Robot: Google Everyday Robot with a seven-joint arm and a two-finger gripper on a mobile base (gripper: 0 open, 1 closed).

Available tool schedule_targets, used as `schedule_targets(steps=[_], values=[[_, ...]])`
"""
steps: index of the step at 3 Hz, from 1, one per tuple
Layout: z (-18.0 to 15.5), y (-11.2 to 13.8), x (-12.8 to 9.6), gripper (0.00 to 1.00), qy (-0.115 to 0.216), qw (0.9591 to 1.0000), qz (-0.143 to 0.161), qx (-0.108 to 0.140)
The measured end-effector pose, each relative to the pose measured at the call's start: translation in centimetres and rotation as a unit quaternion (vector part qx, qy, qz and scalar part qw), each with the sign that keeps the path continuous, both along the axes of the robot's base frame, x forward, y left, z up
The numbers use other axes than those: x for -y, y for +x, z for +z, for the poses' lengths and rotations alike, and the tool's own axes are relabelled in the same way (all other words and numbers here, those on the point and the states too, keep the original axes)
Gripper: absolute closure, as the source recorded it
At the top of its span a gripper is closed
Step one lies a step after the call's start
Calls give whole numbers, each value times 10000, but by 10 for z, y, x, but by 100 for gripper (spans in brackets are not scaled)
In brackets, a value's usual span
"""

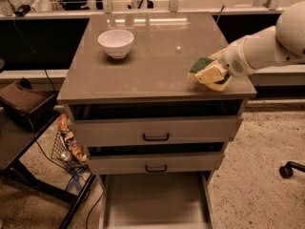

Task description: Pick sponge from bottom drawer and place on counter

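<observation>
The pincer (213, 73) sits over the right front part of the tabletop (152, 61), at the end of a white arm (267, 46) that reaches in from the right edge of the view. Its pale yellowish fingers (217, 75) are closed around the sponge (201, 64). The sponge's dark green face juts out of the grip on the side away from the arm, and a lighter layer shows beneath it. The sponge is low over the glossy slab, close to its front right corner. Whether its underside touches the surface cannot be told.

Well apart from the pincer, far to the side opposite the arm and further back on the tabletop, stands a white bowl (116, 43), upright.

Below the pincer and in front of it, the cabinet's two upper drawers (155, 130) show grey fronts with black handles (156, 137). The top one is pulled out a little, with a dark gap above it. Lower down, near the floor, the bottom drawer (152, 202) is pulled out, and its pale flat floor is visible between thin side walls.

Far from the pincer, past the cabinet's other side, are a dark side table (19, 142) and a wire basket (66, 149) holding a colourful packet. Beneath the arm, a black caster wheel (286, 171) rests on the speckled floor.
</observation>
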State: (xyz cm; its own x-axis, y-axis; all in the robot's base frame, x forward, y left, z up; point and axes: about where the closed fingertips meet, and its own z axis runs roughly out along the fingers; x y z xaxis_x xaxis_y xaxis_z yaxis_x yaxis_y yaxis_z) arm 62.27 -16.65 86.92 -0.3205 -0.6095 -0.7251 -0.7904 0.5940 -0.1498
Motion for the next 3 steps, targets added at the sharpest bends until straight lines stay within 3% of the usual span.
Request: schedule_targets(steps=[2, 3], values=[[-3, 71, -10, 100, 428, 9979, 483, -112], [9, 85, -2, 85, 568, 9973, 458, -6]])
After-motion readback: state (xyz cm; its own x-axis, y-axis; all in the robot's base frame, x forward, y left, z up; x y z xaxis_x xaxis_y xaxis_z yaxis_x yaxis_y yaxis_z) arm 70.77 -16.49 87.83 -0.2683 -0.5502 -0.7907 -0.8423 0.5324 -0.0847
